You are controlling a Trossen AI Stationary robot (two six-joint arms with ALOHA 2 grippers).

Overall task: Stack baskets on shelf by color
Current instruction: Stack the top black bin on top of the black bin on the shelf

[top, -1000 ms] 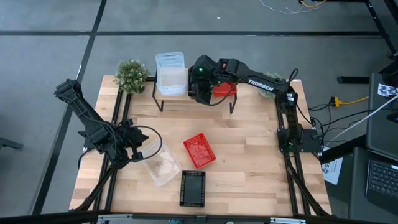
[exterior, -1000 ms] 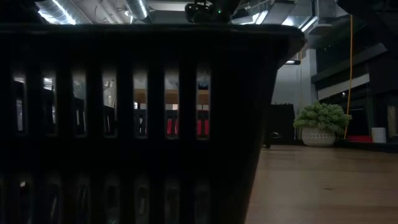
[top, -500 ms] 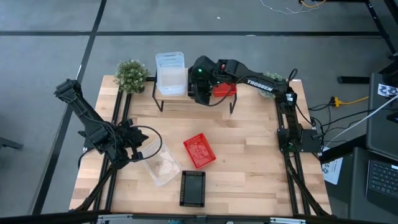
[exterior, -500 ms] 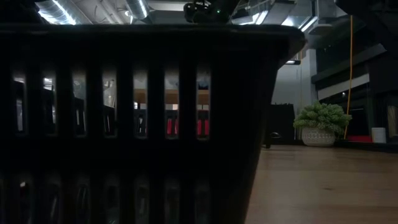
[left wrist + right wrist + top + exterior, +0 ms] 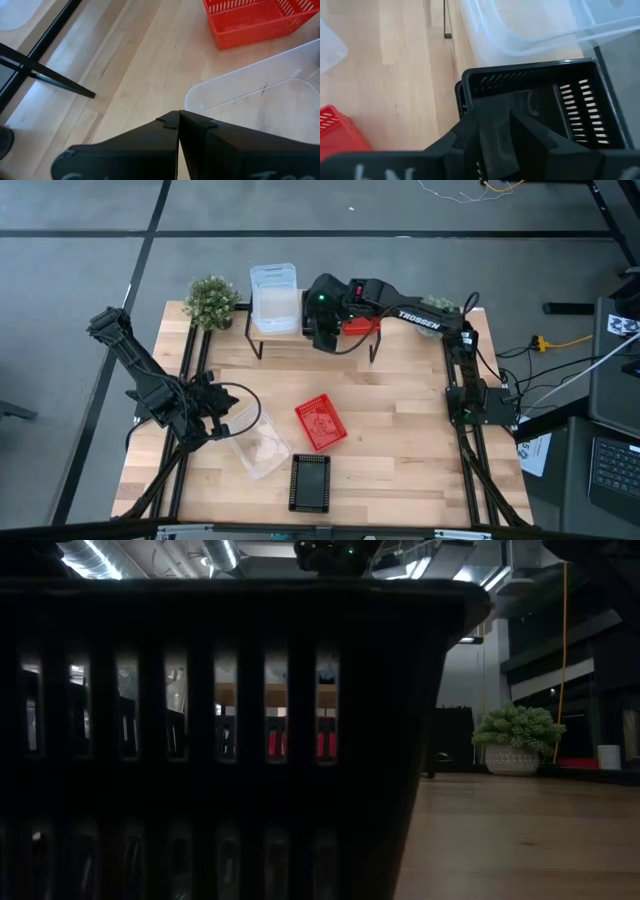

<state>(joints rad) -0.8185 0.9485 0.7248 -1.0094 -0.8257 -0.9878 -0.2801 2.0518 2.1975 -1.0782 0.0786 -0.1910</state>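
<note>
the right jaws (image 5: 502,132) sit at the middle of the shelf (image 5: 258,340), set on the near wall of a black basket (image 5: 580,107), one finger inside it and one outside. over the last second the right arm has barely shifted and the opening has not altered, so the basket is not yet let go; i judge the black one is being seated on the shelf, with release the next step. beyond these jaws, touching or nearly so, stands the stack of clear baskets (image 5: 273,295); on the jaws' other side a red basket (image 5: 362,326) rests on the shelf.

the left jaws (image 5: 178,122) are closed on nothing, hovering low over the worktop (image 5: 400,440), just beside the rim of a loose clear basket (image 5: 260,100). past that lies a loose red basket (image 5: 320,422), and nearer the front edge another black basket (image 5: 310,482), all still to be stacked. a potted plant (image 5: 211,300) stands by the shelf's end, clear of the work. the clear stack crowds the black basket's slot.
</note>
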